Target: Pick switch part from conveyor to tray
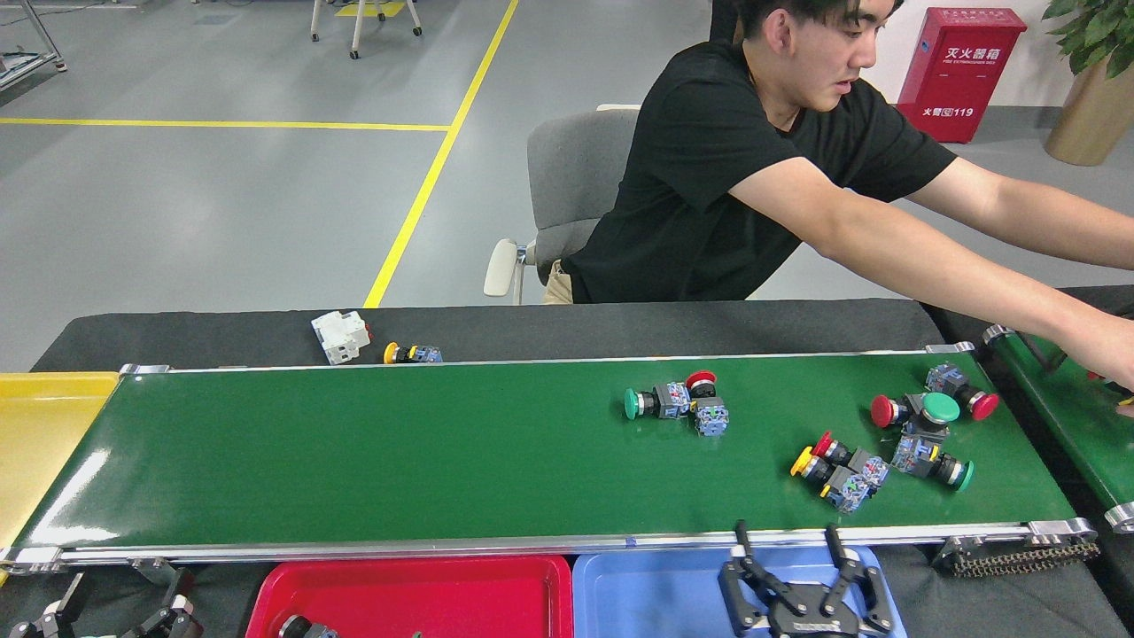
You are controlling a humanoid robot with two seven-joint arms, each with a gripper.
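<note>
Three clusters of switch parts with red, green and yellow caps lie on the conveyor (399, 452): one mid-belt (675, 401), one near the front rail (837, 474), one at the right end (930, 425). My right gripper (787, 536) hangs open and empty at the belt's front rail, over the blue tray (656, 594). Beside it, the red tray (425, 594) holds a switch part (306, 627) at its bottom edge. At the bottom left corner my left gripper (115, 602) shows two dark fingers (168, 607) spread apart, nothing between them.
A person sits behind the belt, both arms (930, 257) stretched over its right end toward the narrower green belt (1063, 416). A white block (341, 335) and a yellow-capped switch (412, 354) lie on the black table behind. A yellow tray (44, 434) adjoins the left end.
</note>
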